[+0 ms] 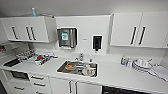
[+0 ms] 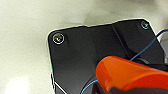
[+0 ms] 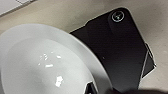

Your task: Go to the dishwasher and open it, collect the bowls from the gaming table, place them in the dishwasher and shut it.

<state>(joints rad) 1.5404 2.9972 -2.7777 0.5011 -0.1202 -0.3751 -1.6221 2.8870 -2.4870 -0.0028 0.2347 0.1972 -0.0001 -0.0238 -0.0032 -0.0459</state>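
You face kitchen surface (image 1: 120,75); dishwasher (image 1: 117,90) dark strip below it, right of sink (image 1: 77,68). White bowl (image 3: 47,62) at right wrist, orange bowl (image 2: 130,73) at left; end effector grip: cannot tell.

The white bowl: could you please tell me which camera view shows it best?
The right wrist view: the white bowl sits large there, its glossy inside facing the camera. In the head view, dishes sit in the sink, too small to match.
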